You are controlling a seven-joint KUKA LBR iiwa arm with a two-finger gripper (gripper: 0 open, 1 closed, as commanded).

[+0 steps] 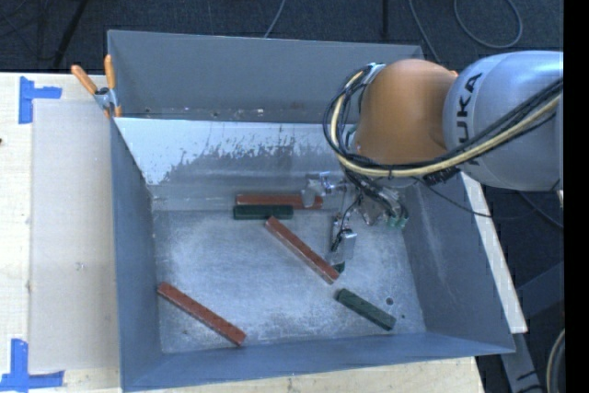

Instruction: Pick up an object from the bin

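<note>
Pick not yet done: nothing is seen lifted. The jaws are held low at the lower-right end of a brown stick (302, 248) lying diagonally mid-bin (133, 271); whether spread or pressed together can't be told. Grasp & lift are judged still left, i.e. nearly everything.

The grey metal bin (138, 225) is matt, its floor scuffed and speckled whitish, its back wall streaked with scratches. On that floor the reddish-brown sticks (201, 314) look matt, the dark green bars (364, 309) likewise. Above the bin, the arm's orange cover (405, 110) is smooth and faintly glossy.
</note>
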